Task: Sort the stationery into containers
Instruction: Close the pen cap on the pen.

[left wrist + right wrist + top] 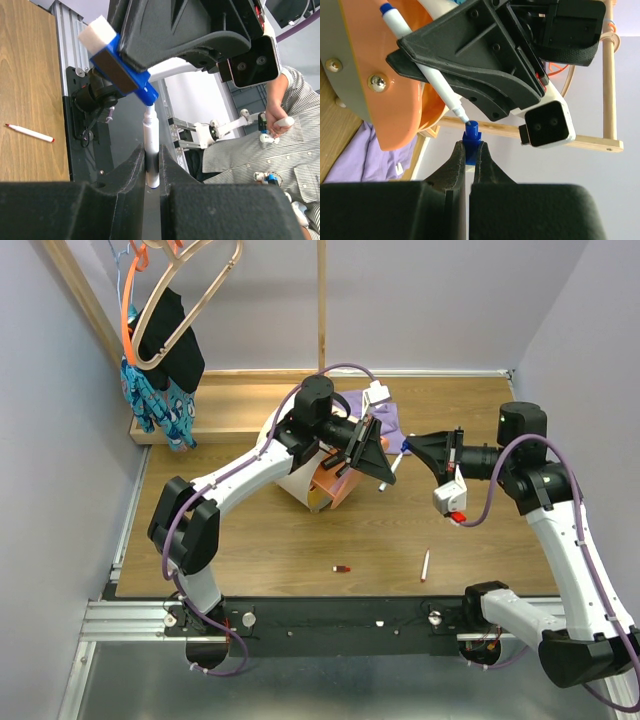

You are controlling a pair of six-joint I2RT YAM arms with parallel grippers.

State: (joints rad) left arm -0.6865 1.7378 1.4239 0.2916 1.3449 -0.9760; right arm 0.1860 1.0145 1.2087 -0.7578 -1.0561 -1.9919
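Note:
My left gripper (385,468) is shut on a white marker (151,150) with a blue end and holds it above the table. My right gripper (469,155) is shut on a blue cap (470,137) with a white block at its back (97,31). The marker's bare tip (464,119) touches the cap's mouth. The two grippers meet in mid-air to the right of the cream-white drum (290,475) with its orange face (395,75). A white pen (425,565) and a small red piece (342,567) lie on the table near the front edge. The pen also shows in the left wrist view (30,132).
A purple cloth (388,420) lies behind the grippers. A wooden tray (230,405) runs along the back, with hangers and blue fabric (160,350) at the back left. A person in a striped shirt (280,150) stands beyond the table's front edge.

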